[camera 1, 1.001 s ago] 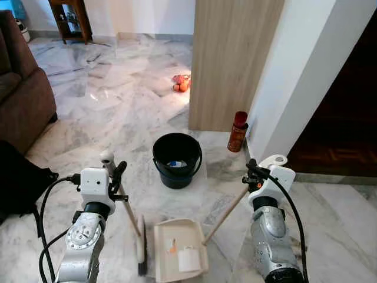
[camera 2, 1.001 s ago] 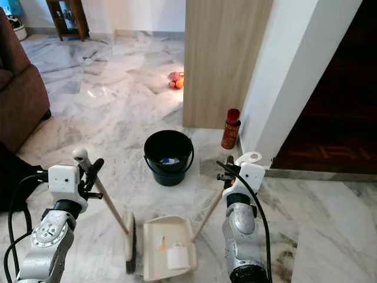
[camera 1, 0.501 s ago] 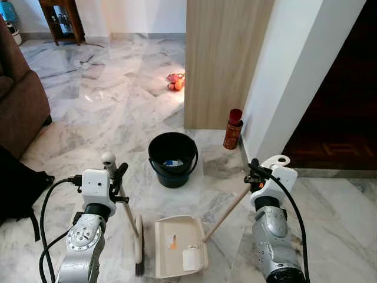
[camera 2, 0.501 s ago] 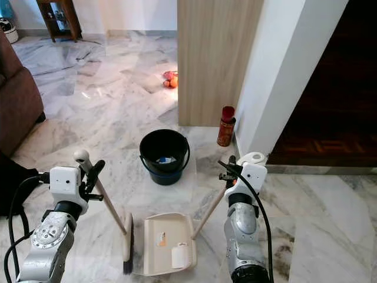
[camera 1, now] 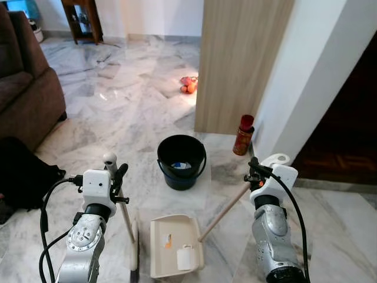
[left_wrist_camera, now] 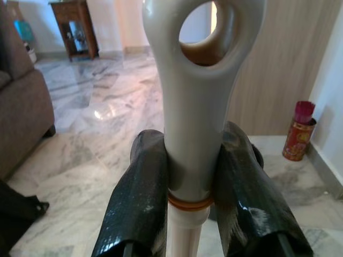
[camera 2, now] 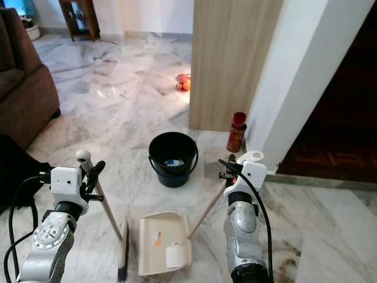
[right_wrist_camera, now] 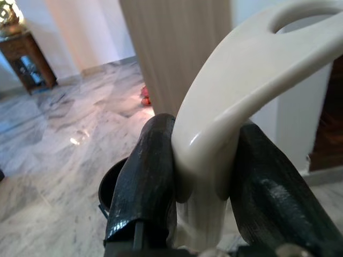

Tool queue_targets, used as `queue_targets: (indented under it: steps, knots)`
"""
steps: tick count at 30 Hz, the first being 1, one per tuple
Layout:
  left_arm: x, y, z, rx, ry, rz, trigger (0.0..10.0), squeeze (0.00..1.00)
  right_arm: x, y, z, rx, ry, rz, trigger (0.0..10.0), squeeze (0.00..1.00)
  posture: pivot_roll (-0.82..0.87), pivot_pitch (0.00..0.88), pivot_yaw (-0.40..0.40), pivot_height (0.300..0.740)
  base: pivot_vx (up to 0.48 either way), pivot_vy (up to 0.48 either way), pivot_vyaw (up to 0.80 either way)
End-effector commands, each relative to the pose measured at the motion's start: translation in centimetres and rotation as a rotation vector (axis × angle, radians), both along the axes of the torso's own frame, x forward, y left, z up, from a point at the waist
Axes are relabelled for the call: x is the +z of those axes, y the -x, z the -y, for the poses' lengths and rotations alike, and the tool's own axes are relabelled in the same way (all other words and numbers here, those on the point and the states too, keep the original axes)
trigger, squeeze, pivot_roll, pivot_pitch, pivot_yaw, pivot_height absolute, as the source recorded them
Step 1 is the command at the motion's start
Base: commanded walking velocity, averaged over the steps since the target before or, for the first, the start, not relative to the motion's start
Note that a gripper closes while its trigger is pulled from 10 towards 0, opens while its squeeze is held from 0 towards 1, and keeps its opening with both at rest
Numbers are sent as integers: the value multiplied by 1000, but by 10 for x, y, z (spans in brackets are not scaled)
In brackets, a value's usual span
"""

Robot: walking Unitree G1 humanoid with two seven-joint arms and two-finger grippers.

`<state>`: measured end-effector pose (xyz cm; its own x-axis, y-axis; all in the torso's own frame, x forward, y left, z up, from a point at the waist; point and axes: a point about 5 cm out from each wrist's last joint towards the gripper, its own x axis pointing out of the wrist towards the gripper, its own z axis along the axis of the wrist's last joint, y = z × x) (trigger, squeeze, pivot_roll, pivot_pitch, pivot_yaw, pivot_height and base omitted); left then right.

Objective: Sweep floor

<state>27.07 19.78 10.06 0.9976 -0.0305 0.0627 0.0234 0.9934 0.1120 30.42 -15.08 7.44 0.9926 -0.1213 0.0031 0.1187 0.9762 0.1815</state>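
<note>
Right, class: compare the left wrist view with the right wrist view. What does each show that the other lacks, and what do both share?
Left wrist view: the left gripper shut on the broom handle, plus a brown sofa and a red can. Right wrist view: the right gripper shut on the dustpan handle, with the black bucket behind. Both share the marble floor, the wooden panel and a small wooden table.

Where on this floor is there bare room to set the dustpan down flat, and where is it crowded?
Bare marble lies between the brown sofa and the black plastic bucket, and right of the right gripper. It is crowded ahead: the cream dustpan, the broom in the left gripper, the bucket and the red canister by the wall.
</note>
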Motion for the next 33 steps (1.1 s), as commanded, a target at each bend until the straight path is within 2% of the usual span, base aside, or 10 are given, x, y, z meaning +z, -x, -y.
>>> queue_targets:
  steps: [1,8,33]
  knots:
    - [12,-4,2,-14,-22,55,10000,0,9,-3,0,-3,7,47,10000,0,164,17,-5,740,292,0,0]
    - [13,-4,2,-14,-24,58,10000,0,8,-4,0,-3,4,38,10000,0,165,15,-4,740,310,0,509]
    - [13,-4,3,-16,-21,57,10000,0,8,-4,-2,7,-6,35,10000,0,167,21,-9,740,326,0,0]
